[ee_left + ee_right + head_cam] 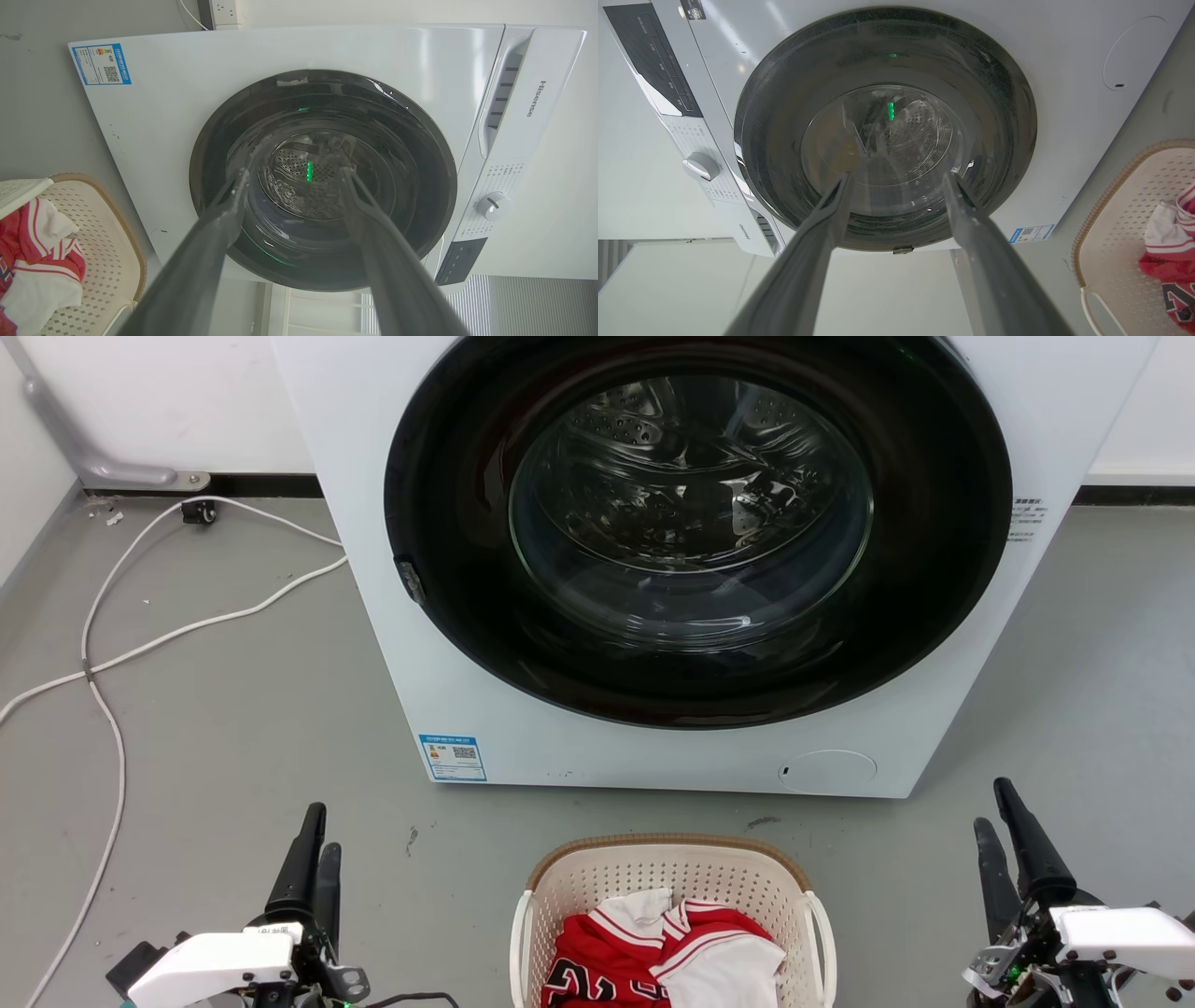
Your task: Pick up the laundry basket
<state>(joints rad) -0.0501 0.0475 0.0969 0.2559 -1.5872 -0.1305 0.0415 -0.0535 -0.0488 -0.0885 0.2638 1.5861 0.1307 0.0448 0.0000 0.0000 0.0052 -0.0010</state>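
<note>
A white front-loading washing machine [616, 747] with a round dark glass door [695, 523] stands on a grey floor [233, 756]; just in front of it, not touching it, sits the laundry basket [691, 877], at the bottom middle of the head view, between the 2 grippers; it is oval and cream, with small holes in its walls, a brown rim and a white handle on each side; red and white clothes [644, 952] lie inside it. The left gripper [323, 828] is at the lower left, well to the side of the basket; its 2 long dark fingers are spread apart and hold nothing; the left wrist view shows the gap between them plainly. The right gripper [991, 803] is at the lower right, likewise apart from the basket; its 2 fingers are parted and empty. A white cable [85, 649] trails over the floor at the left.
</note>
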